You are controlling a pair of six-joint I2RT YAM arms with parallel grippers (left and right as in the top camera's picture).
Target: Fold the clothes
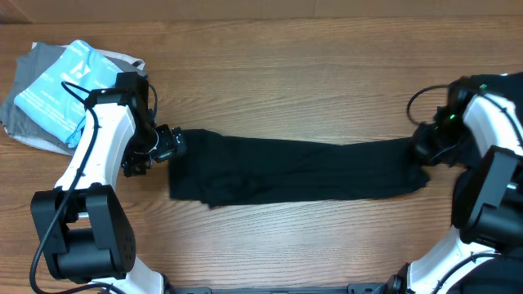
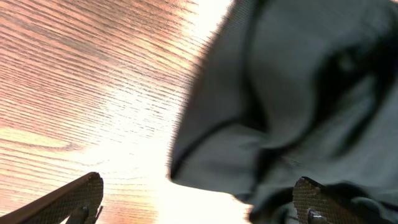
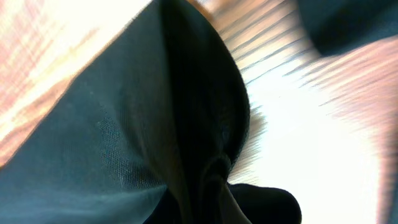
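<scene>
A black T-shirt [image 1: 294, 170], one of the clothes, lies on the wooden table folded into a long band running left to right. My left gripper [image 1: 169, 149] stands at its left end, wide open. In the left wrist view one finger [image 2: 79, 196] is over bare wood and the other finger [image 2: 316, 200] is at the cloth's edge [image 2: 298, 106], gripping nothing. My right gripper [image 1: 425, 149] is at the band's right end, shut on the fabric. In the right wrist view the bunched black cloth [image 3: 205, 155] fills the jaws and hides the fingers.
A pile of grey and light-blue garments [image 1: 57, 90] lies at the back left, close behind my left arm [image 1: 102, 143]. The table's far edge [image 1: 245, 18] runs along the top. Both arm bases stand at the near corners.
</scene>
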